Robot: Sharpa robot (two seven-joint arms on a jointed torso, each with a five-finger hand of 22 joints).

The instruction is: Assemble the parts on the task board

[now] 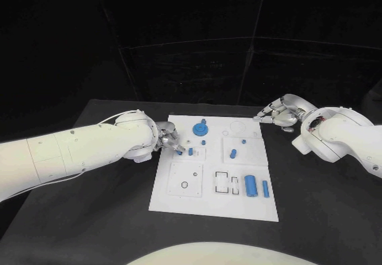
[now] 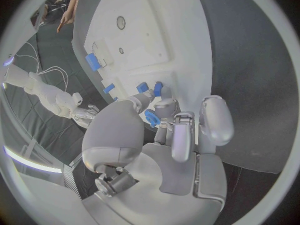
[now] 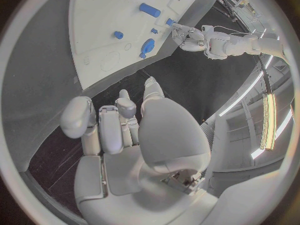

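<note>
Pinching a small blue part [image 2: 152,118], your left hand [image 1: 169,138] should grip its stiff, light sides gently; right hand [image 1: 279,116] fingers curl on nothing.

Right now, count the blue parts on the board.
8: round part far edge, three small parts by left hand, two centre-right, two long parts near-right; others may hide.

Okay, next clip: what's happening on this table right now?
The robot is partway through assembling blue parts on the white task board. Its left hand is at the board's left edge, fingers on a small blue piece. Its right hand hovers off the far right corner, holding nothing. A round blue part and a blue cylinder sit on the board.
</note>
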